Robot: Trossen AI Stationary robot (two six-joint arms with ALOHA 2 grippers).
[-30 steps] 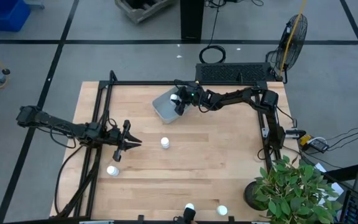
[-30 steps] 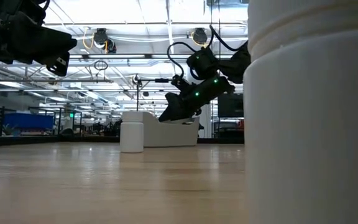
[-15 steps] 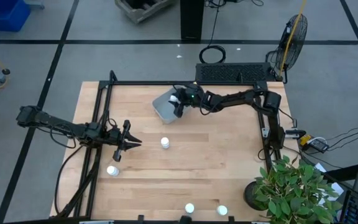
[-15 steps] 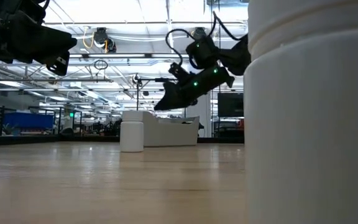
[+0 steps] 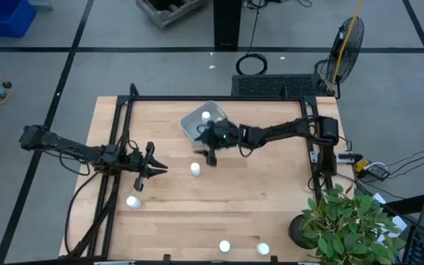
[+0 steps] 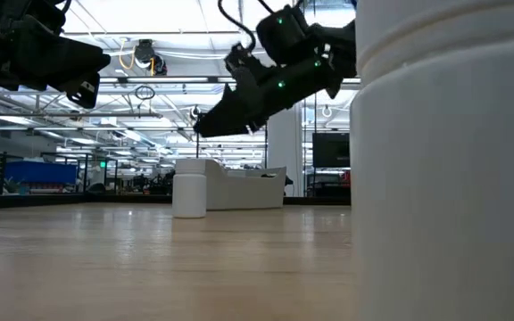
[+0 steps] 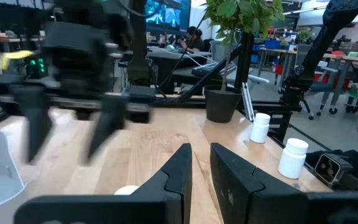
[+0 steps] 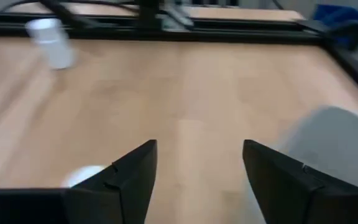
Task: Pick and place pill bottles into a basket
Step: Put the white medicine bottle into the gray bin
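The right gripper (image 5: 210, 153) is swinging away from the basket (image 5: 196, 125), where it was hovering a second ago, and is now hanging with its fingers spread wide and empty over the bare wood between the basket and the nearest loose bottle (image 5: 195, 168). One bottle (image 5: 206, 115) is now standing inside the basket, so I judge one delivery done and the next pick starting. The table (image 5: 256, 184) is pale, smooth planked wood. The basket is a shallow, rounded grey-blue plastic tray. The left gripper (image 5: 152, 167) is waiting well to the left of the basket, fingers nearly closed on nothing. Three more white, capped cylinders are standing far from the basket: one (image 5: 132, 201) below the left gripper, two (image 5: 224, 246) (image 5: 263, 249) at the table's near edge.
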